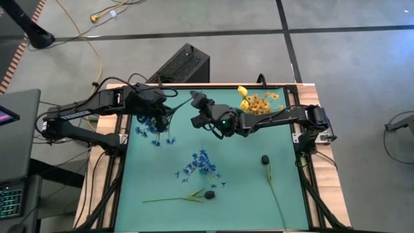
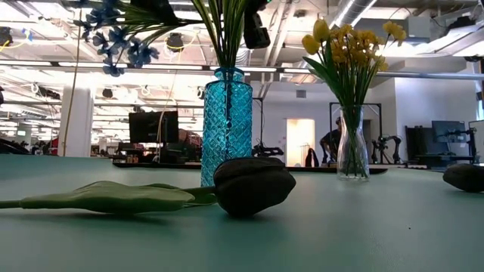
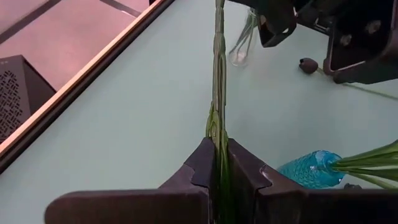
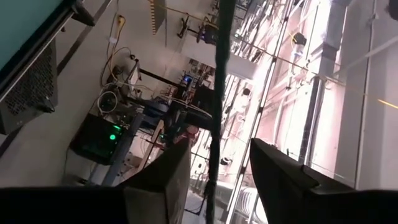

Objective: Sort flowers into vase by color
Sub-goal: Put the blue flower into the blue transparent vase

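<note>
Flower stem (image 3: 218,93) runs lengthwise between our arms — left gripper (image 3: 219,163) clenched on it, right gripper (image 4: 214,168) parted around it.

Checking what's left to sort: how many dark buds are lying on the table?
2: one dark bud near the table's front edge, the other dark bud toward the right arm's side. None looks hidden.

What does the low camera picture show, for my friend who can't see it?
A blue glass vase with green stems stands mid-table, and a clear vase of yellow flowers stands further right. In front lies a dark bud with a green leaf.
</note>
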### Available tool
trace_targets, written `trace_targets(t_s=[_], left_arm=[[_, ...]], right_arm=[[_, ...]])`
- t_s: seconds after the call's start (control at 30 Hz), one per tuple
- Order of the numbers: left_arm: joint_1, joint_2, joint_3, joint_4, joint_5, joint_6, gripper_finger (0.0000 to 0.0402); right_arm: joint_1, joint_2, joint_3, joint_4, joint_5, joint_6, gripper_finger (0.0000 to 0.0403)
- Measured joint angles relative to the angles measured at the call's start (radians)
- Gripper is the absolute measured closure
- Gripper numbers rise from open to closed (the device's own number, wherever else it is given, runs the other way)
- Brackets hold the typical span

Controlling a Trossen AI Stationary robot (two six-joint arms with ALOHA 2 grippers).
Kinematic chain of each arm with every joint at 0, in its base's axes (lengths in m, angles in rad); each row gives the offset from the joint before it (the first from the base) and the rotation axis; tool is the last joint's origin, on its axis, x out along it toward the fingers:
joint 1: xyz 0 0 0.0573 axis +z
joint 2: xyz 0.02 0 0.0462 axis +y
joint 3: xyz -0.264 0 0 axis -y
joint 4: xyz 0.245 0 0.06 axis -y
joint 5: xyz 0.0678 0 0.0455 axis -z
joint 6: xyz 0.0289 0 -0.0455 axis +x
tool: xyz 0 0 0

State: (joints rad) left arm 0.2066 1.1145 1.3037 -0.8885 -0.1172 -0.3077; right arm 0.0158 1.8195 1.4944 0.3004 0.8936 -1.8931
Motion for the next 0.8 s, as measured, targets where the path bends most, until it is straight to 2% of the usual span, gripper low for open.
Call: trace_targets(t_s=[0.13,0.47,0.63,0.8], left_arm=[[0.0,0.0,0.0,-0.01,0.016,0.0,0.0394],[0.0,0.0,0.0,-0.02,0.035,0.018,0.0394],[-0.001,0.001,0.0,-0.013,0.034,0.095,0.038],[-0.004,-0.013,0.001,0.074,0.076,0.184,0.033]], right_arm=[[0.0,0.0,0.0,-0.01,0.0,0.0,0.0247],[0.004,0.0,0.0,-0.053,0.0,0.034,0.0369],[0.011,-0.001,0.0,-0.1,0.003,0.115,0.0372],[0.011,-0.001,0.0,-0.11,0.002,0.12,0.0372]])
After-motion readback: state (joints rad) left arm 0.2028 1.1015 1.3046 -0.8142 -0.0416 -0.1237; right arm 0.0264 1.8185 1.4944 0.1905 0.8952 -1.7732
